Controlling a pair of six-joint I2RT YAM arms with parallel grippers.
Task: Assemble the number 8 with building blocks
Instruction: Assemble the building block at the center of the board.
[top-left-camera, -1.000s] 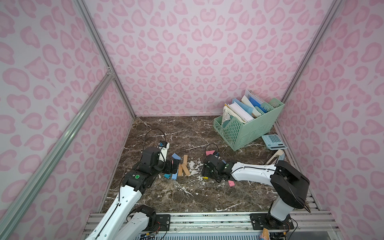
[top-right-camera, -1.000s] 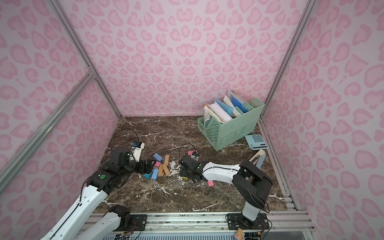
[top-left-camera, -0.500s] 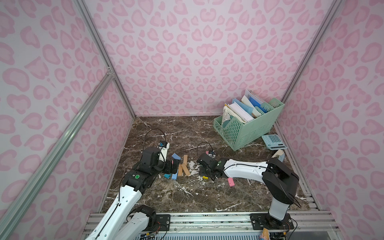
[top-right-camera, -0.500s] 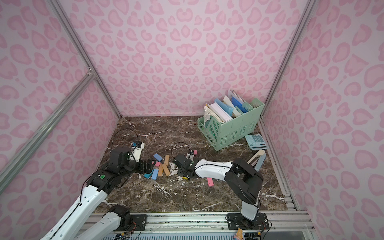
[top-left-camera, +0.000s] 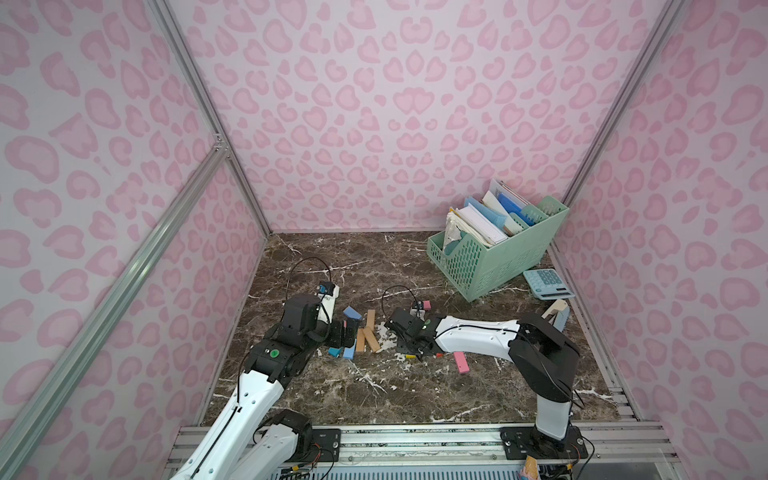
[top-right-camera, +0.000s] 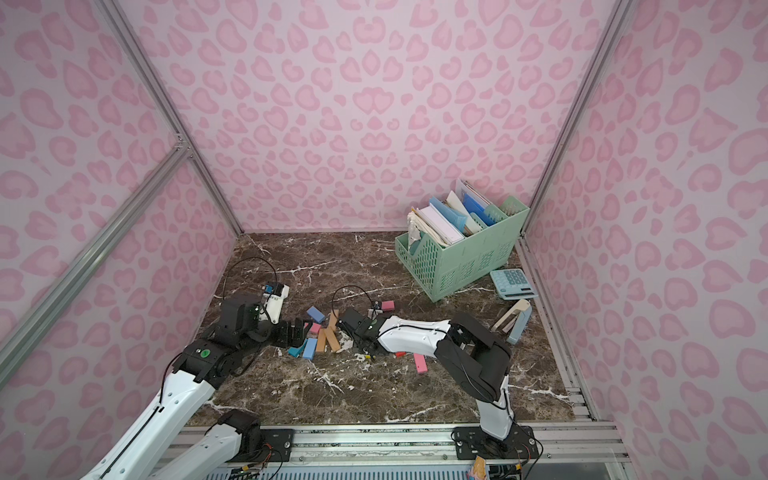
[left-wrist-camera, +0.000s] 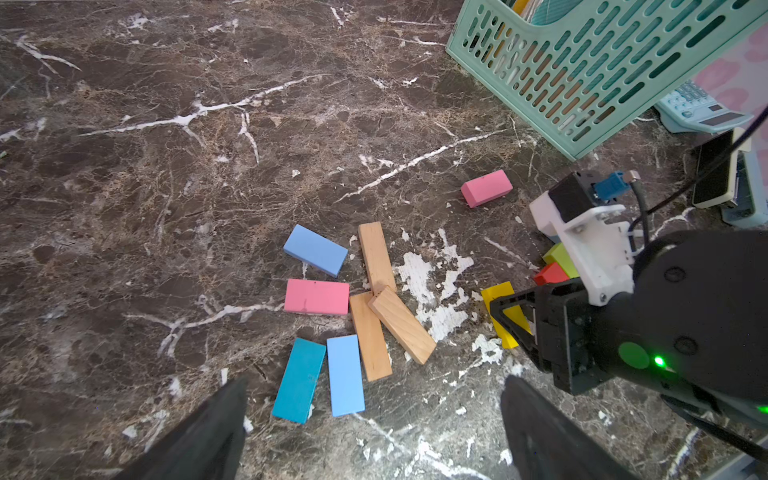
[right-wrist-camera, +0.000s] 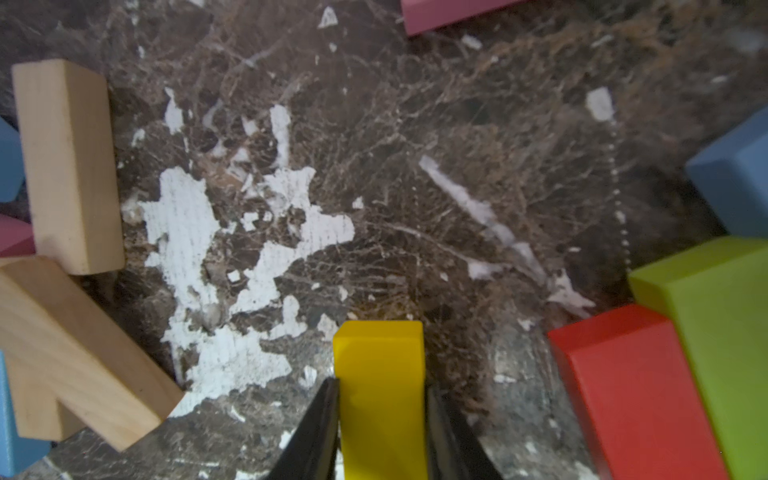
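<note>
The right end effector (right-wrist-camera: 380, 387) is clenched on the long sides of a yellow block (right-wrist-camera: 380, 353), low over the middle of the surface (top-left-camera: 374, 399). Whether the block has left the marble cannot be told. A red block (right-wrist-camera: 623, 395) and a green block (right-wrist-camera: 715, 324) lie just beside it. The lift should therefore probably go straight up before any sideways travel, so the fingers do not drag those two along. The grip seems to sit toward one end of the yellow block, so a slow carry would likely keep it from pivoting.

The left end effector (left-wrist-camera: 374, 379) hangs released, jaws wide, over the other building blocks (left-wrist-camera: 328, 316), which lie just left of the middle. These are blue, pink, teal and light blue pieces, plus three tan blocks (left-wrist-camera: 376, 257) touching each other at odd angles. No number 8 is laid out yet.

The yellow piece is best set down flat and square on bare marble beside this group. The free arm could then straighten the skewed tan pieces.

At the far right corner of the surface stands a mint-green file basket (top-left-camera: 490, 266). It is packed with upright folders and papers (top-left-camera: 478, 220), and no blocks show in it. A calculator (top-left-camera: 547, 283) lies just beside it, against the right edge.
</note>
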